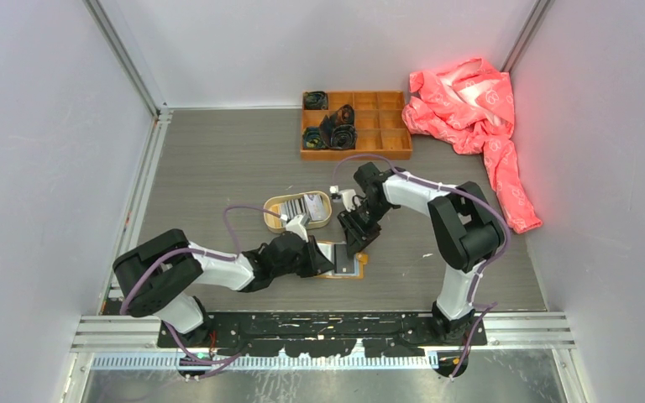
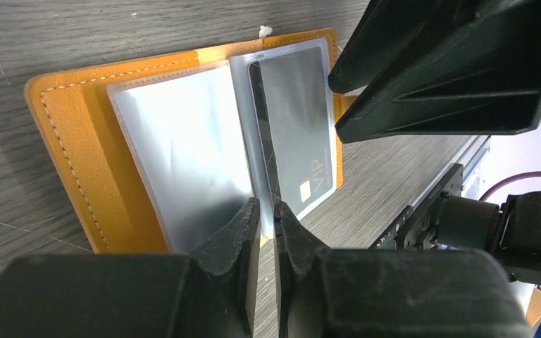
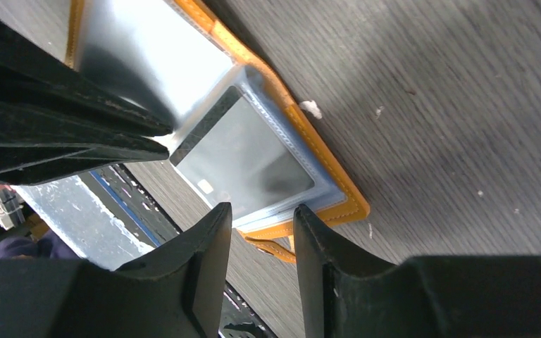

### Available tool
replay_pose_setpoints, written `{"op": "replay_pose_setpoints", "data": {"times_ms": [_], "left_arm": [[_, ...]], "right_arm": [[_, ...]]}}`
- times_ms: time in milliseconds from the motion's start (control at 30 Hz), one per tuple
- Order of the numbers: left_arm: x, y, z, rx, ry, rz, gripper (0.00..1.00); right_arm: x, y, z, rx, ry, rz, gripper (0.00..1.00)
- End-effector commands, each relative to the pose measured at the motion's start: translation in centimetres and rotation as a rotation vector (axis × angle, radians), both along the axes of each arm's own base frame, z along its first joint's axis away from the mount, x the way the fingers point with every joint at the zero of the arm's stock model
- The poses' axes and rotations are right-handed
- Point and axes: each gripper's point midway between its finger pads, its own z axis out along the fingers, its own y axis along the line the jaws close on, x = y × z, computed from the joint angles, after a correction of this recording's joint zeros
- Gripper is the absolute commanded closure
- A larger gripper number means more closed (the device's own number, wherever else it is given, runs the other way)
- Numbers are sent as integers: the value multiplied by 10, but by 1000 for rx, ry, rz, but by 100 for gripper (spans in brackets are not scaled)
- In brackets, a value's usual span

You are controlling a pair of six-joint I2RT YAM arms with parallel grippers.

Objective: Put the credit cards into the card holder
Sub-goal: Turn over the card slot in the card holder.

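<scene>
- The left fingers (image 2: pixel 253 218) are pinched shut on one clear leaf of the card holder (image 2: pixel 70 141). The plastic is thin and slick, so it may slip free and flop closed.
- The right fingers (image 3: pixel 218 225) hang parted and empty just above the holder's edge. A low pass could snag the pocket and drag the dark card (image 2: pixel 292 113) out.
- The holder lies open on the surface (image 2: pixel 42 35), so tugging may slide it.

Left arm (image 1: pixel 218 269) stretched low and forward, elbow folded, left claw (image 2: pixel 266 208) almost closed, seemingly nipping a clear sleeve of the card holder (image 2: pixel 70 162), right arm (image 1: pixel 462 227) arched high, wrist bent down, right claw (image 3: pixel 260 211) parted, tips just beside the left claw
</scene>
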Motion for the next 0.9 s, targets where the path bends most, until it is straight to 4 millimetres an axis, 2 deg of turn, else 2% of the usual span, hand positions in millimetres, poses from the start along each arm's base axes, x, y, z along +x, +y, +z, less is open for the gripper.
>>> {"op": "replay_pose_setpoints", "data": {"times_ms": [0, 267, 467, 633, 867], "left_arm": [[6, -6, 14, -36, -53, 23, 86], [2, -11, 6, -15, -39, 2, 88], [2, -11, 3, -6, -37, -2, 89], [2, -12, 3, -3, -40, -3, 89], [3, -9, 15, -49, -68, 6, 79]], "right_arm": [[8, 0, 3, -24, 9, -31, 56], [-3, 19, 8, 84, 147, -37, 54], [-2, 26, 27, 201, 208, -66, 66], [-3, 29, 38, 272, 242, -72, 68], [-11, 34, 48, 341, 297, -51, 65]]}}
